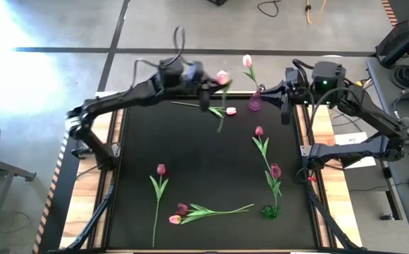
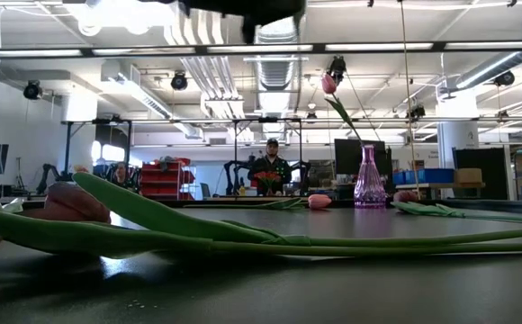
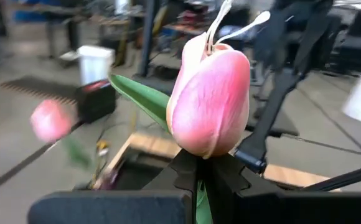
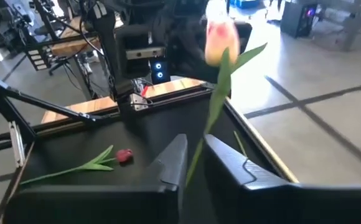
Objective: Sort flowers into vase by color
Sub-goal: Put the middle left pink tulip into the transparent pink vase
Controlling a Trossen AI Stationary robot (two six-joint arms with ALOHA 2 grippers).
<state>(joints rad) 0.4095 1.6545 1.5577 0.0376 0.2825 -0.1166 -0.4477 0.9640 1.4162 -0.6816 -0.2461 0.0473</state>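
My left gripper [image 1: 206,90] is at the far middle of the table, above the mat, and is shut on a pale pink tulip [image 1: 222,76]. Its head fills the left wrist view [image 3: 208,99]. A purple glass vase [image 1: 254,102] stands at the far right and holds one pink tulip [image 1: 247,61], upright, also in the low view [image 2: 329,83]. My right gripper [image 1: 281,99] is just right of the vase and open. The stem of my left gripper's tulip shows in the gap between the right gripper's fingers, and no touch shows. My left gripper pinches the tulip's stem [image 3: 198,186] just under the head, between its two fingers. The fingers point toward the table's right. The head stands past the fingertips and a green leaf [image 3: 140,96] sticks out sideways. The tulip is lifted clear of the mat; the lower stem hangs below the gripper.
A pink tulip [image 1: 230,111] lies on the mat near the purple vase. Maroon tulips lie at the near left [image 1: 161,169] and on the right [image 1: 259,131] [image 1: 275,170]. A maroon and pink pair [image 1: 180,214] lies at the near middle. A small green vase [image 1: 269,210] stands at the near right.
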